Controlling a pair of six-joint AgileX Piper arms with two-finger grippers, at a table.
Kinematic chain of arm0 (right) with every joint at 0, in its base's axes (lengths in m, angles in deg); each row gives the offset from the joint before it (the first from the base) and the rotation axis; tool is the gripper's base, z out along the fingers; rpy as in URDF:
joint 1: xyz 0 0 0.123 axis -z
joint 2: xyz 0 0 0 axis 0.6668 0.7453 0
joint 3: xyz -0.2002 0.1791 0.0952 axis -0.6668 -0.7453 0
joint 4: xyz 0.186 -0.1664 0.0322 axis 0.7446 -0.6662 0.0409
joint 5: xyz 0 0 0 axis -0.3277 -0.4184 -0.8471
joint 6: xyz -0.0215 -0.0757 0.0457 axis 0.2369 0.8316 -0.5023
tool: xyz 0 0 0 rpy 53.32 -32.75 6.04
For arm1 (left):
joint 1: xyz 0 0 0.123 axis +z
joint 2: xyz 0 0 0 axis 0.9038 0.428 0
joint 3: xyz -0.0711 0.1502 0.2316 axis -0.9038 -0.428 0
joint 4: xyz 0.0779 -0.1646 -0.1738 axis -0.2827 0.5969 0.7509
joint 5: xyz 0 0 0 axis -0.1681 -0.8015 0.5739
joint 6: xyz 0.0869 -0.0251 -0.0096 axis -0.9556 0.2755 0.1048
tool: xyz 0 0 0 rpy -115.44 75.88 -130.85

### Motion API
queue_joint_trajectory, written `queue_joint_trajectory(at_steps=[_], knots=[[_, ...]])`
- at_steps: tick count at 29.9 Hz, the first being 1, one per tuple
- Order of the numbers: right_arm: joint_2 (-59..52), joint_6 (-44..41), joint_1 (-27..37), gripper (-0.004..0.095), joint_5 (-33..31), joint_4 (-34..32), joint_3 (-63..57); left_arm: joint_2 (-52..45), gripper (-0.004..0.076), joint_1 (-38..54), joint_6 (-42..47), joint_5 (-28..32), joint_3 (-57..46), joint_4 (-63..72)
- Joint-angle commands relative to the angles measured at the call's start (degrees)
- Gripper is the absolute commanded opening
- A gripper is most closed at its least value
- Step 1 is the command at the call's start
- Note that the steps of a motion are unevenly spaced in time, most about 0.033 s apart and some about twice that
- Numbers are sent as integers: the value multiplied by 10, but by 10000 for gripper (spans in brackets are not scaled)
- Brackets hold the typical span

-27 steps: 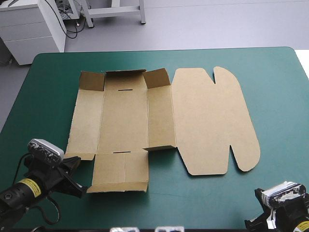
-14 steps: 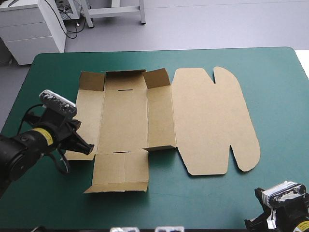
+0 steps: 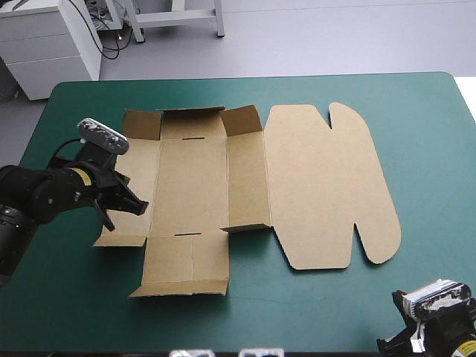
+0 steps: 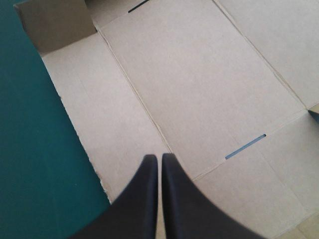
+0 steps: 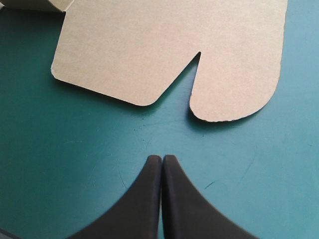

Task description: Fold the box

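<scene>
The teal-green cover (image 3: 424, 119) carries the brown box (image 3: 193, 178), mostly flat at mid-table. The left gripper (image 4: 159, 157), fingers pressed together, hovers over its left panel; the right gripper (image 5: 162, 158), likewise pressed together, sits at the near right corner.

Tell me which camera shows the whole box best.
High view: the box spread out, every panel visible. The left wrist view shows only part of the box; the right wrist view only the notched lid.

box (image 3: 245, 186) flat on the table (image 3: 431, 111), left gripper (image 3: 138, 208) over its left panel, right gripper (image 5: 161, 160) off it, near right corner
</scene>
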Motion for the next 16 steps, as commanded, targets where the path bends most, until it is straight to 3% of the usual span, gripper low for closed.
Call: queue_joint_trajectory(at_steps=[1, 7, 10, 16], knots=[[7, -1, 1, -14, 22, 6, 15, -8, 18, 115, -101, 9, 19, 136], [7, -1, 1, -14, 22, 6, 15, 0, 18, 357, -274, -100, 18, 365], [7, -1, 1, -14, 20, 8, 15, 1, 18, 451, -296, -134, 18, 413], [7, -1, 1, -14, 18, 9, 15, 4, 18, 557, -309, -132, 17, 471]])
